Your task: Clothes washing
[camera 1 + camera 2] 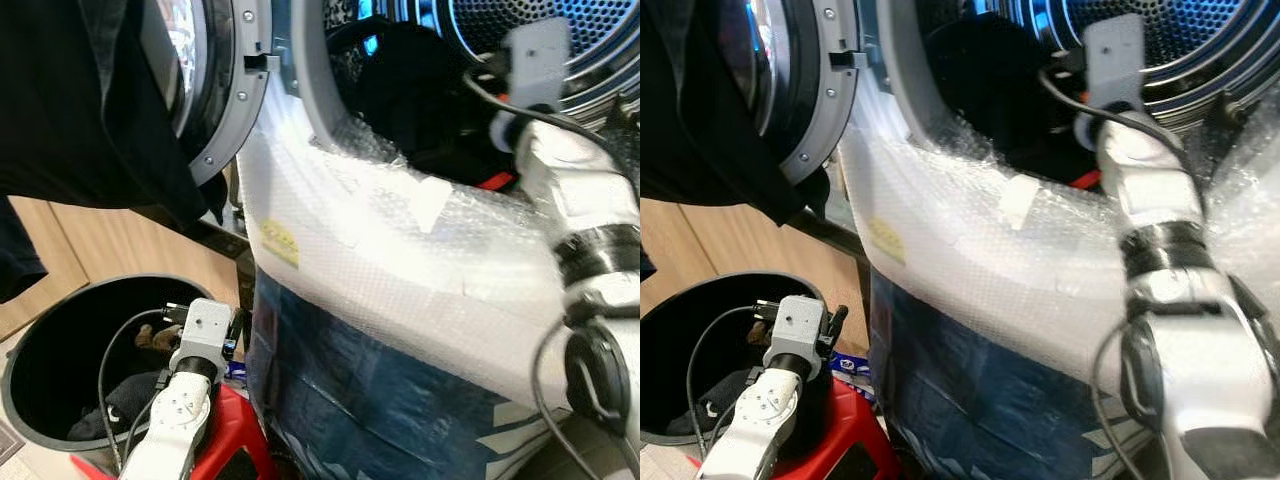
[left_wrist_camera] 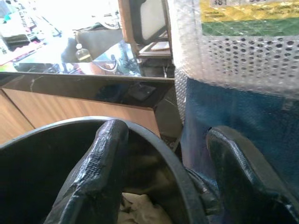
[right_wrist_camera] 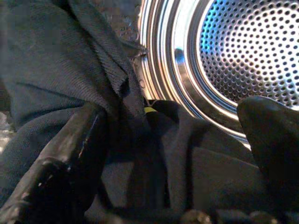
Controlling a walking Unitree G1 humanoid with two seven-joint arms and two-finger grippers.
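My left gripper [image 2: 163, 186] nearest, at 7 o'clock: black textured fingers spread wide, holding nothing, above rim of round black bin [image 1: 40, 330]. Bin holds dark and tan crumpled clothes. Beside it, washer front wrapped in bubble wrap [image 1: 400, 250], blue sheet below. My right gripper [image 3: 177, 154] at 1 o'clock inside washer mouth, fingers parted around soft dark garment [image 3: 56, 70], not clamped. Perforated steel drum [image 3: 252, 51] behind. Door [image 1: 215, 90] swung open at 11 o'clock.
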